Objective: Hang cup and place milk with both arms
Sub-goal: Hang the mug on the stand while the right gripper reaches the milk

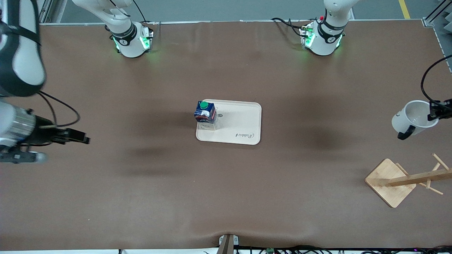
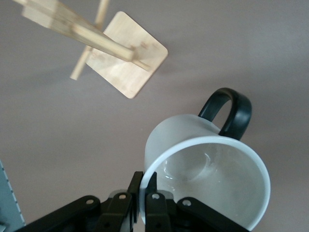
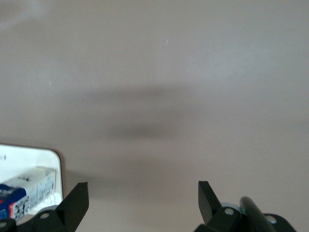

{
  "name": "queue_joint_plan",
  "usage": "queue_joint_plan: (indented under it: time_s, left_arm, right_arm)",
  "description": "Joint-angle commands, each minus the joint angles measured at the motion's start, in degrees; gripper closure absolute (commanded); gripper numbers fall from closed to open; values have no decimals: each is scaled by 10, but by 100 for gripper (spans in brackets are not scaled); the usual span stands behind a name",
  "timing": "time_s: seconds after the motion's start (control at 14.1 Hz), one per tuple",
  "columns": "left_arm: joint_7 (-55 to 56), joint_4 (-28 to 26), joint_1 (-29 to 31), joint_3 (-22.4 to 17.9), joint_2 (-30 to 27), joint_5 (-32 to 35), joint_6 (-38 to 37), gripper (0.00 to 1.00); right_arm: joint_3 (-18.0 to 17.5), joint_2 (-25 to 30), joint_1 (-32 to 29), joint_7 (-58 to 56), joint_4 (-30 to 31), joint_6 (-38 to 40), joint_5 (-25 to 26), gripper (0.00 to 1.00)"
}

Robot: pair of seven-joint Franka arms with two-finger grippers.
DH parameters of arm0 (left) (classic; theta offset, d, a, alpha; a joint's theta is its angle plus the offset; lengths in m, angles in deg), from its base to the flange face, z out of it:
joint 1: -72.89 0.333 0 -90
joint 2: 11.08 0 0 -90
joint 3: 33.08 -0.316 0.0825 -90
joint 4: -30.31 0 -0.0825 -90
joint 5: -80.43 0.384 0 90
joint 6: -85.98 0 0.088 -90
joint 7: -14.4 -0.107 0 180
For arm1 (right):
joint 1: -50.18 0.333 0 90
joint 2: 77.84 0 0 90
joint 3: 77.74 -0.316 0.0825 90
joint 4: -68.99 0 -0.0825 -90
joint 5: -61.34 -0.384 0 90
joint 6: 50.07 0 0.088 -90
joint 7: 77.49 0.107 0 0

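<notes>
The white cup (image 1: 411,118) with a black loop handle hangs in the air at the left arm's end of the table, over bare table beside the wooden rack (image 1: 409,180). My left gripper (image 1: 435,112) is shut on its rim; the left wrist view shows the cup (image 2: 203,169) pinched at the rim by the gripper (image 2: 145,186). The milk carton (image 1: 205,113), dark blue with a green cap, stands upright on the cream tray (image 1: 243,121) at mid table. My right gripper (image 1: 83,137) is open and empty, up over the right arm's end of the table; it shows open in its wrist view (image 3: 143,193).
The wooden rack stands upright with its square base (image 2: 129,60) on the table and pegs (image 1: 436,176) sticking out. The tray's corner and the carton (image 3: 19,193) show in the right wrist view. Brown mat covers the table.
</notes>
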Motion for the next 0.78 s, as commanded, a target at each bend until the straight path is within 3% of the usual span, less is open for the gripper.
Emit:
queue_joint_plan:
  time_s: [0.0,0.14,0.36,0.71]
  left_arm:
    - [-27,25,17,5,24,-11,40,100]
    - [-40,25,24,5,33,-12,57,100]
    - [-42,25,36,5,47,-40,92,100]
    - [-87,25,50,5,63,-43,126,100]
  right_arm:
    - [5,-5,9,3,4,54,-11,0]
    - [3,-6,20,41,11,56,-20,0]
    - [3,-4,81,220,39,63,-24,0]
    - [3,12,196,314,48,60,-31,0]
